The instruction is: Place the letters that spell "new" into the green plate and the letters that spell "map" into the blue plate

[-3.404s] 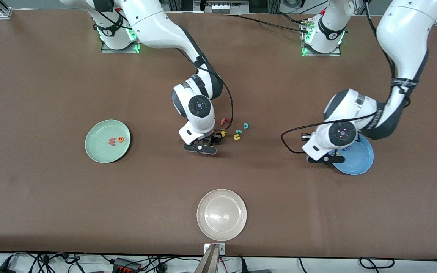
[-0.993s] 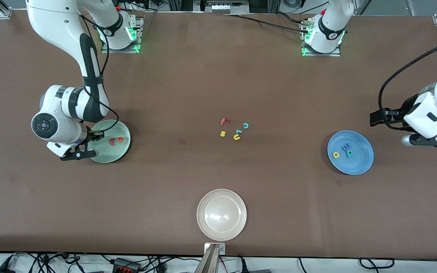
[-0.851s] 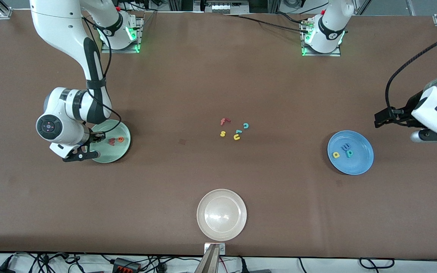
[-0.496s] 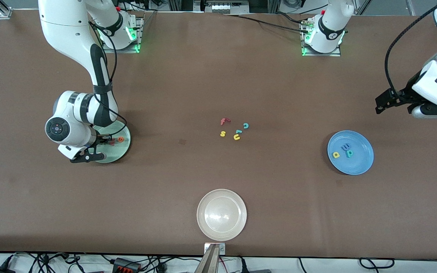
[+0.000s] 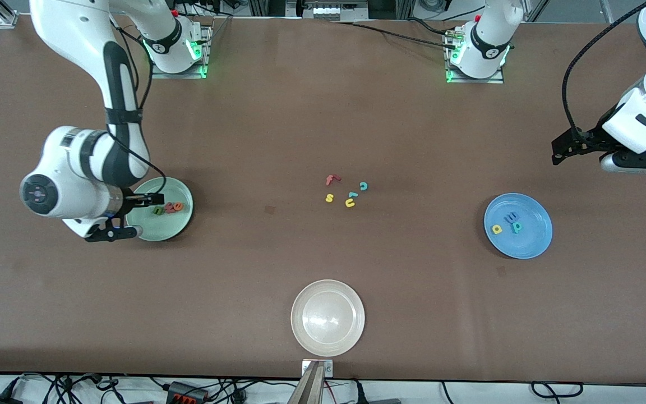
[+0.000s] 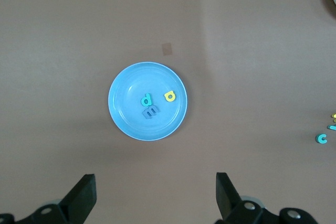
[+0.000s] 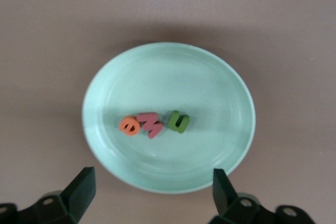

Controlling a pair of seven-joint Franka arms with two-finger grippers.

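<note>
**Both words plated; grippers empty and open**

The brown table (image 5: 323,112) carries three plates. The green plate (image 5: 180,224), toward the right arm's end, holds the green n (image 5: 158,210), the pinkish-red w (image 5: 169,209) and the orange e (image 5: 178,206) in a touching row near its middle. The blue plate (image 5: 530,244), toward the left arm's end, holds the blue m (image 5: 511,216), the yellow a (image 5: 497,228) and the teal p (image 5: 517,226) close together. A whitish-beige plate (image 5: 327,342) sits nearest the front camera with nothing in it.

The right gripper (image 7: 152,192) hangs over the green plate's rim, fingers spread wide and holding nothing. The left gripper (image 6: 155,198) is raised by the table's edge near the blue plate, fingers likewise apart and empty.

Mid-table, the leftover red f (image 5: 331,179), yellow s (image 5: 329,197), yellow u (image 5: 350,203) and teal c (image 5: 363,186) lie clustered, with another small teal piece (image 5: 352,194) among them.

The letters look light, stiff and chunky, probably foam or plastic, so they should tolerate a firm pinch but could skid on a smooth plate. Each is best taken across its flat sides from above; the touching row in the green plate would need a careful approach to avoid nudging neighbours. By my reading, both words are in place.
</note>
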